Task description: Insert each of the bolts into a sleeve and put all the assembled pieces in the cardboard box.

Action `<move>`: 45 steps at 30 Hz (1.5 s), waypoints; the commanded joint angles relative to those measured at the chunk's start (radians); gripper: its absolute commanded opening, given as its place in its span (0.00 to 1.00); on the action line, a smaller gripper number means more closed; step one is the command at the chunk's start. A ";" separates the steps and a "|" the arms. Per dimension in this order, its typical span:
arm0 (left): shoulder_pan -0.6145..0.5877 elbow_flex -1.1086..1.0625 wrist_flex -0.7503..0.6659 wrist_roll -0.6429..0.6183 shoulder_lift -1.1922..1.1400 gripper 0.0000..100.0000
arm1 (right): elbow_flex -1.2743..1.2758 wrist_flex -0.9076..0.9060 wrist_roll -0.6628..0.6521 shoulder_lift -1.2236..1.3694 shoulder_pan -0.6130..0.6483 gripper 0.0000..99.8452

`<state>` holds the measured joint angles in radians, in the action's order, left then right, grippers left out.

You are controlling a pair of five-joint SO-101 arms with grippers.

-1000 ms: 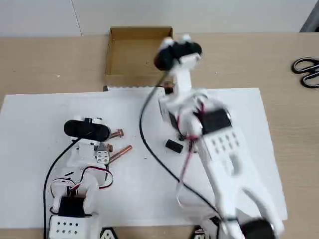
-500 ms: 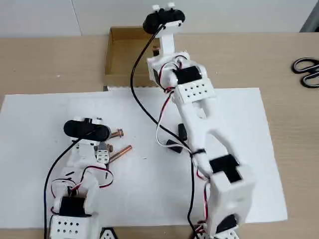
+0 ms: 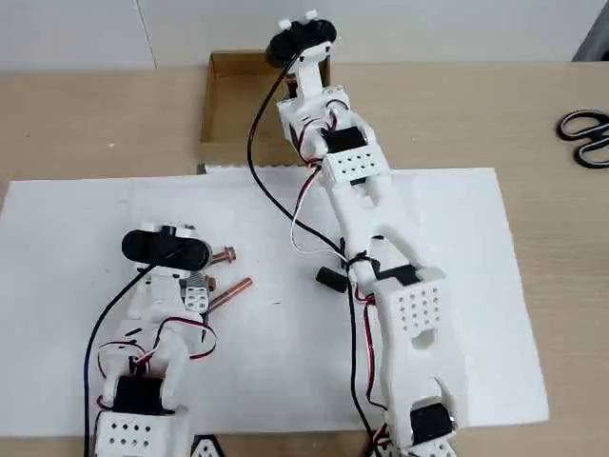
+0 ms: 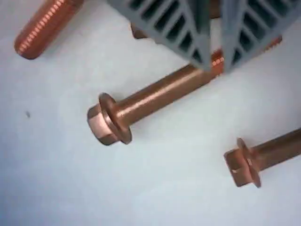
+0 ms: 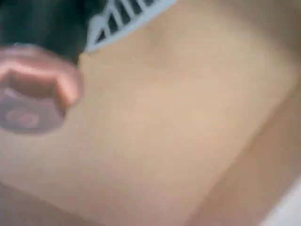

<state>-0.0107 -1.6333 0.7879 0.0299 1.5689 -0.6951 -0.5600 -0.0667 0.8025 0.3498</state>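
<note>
High view looks down on a white sheet (image 3: 86, 219) whose far edge meets the cardboard box (image 3: 224, 105). The right gripper (image 3: 301, 84) hangs over the box's inner floor, its arm stretched across the sheet to get there. In the right wrist view its jaws seem clamped on an assembled piece (image 5: 33, 101), a copper head under a dark sleeve, though blur makes that a judgement. Held low over the box floor, the piece looks placed for a gentle release.

The left gripper (image 3: 197, 286) sits well away from the box on the sheet's near half. Its jaws hover over the threaded end of a bolt (image 4: 155, 96) lying flat, probably ready to lift it.

A loose black sleeve (image 3: 332, 279) lies on the sheet, well short of the box, likely the bolt's partner. A second bolt (image 4: 256, 160) and a third bolt (image 4: 44, 26) lie just beside the one under the left jaws, equally far from the box.
</note>
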 commanded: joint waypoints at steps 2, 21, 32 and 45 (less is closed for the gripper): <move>-0.005 0.004 -0.025 0.005 0.011 0.00 | -0.095 -0.019 -0.063 -0.013 -0.013 0.09; -0.006 0.004 -0.025 0.005 0.011 0.00 | -0.095 -0.720 -0.063 -0.318 -0.016 0.22; -0.006 0.004 -0.025 0.006 0.011 0.00 | -0.095 -1.145 -0.069 -0.343 -0.036 0.22; -0.006 0.004 -0.023 0.006 0.011 0.00 | 0.112 -1.173 0.141 -0.352 -0.045 0.22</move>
<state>-0.0107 -1.6333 0.7879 0.0330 1.5689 -0.6015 -1.7139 -0.0192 0.5155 0.2915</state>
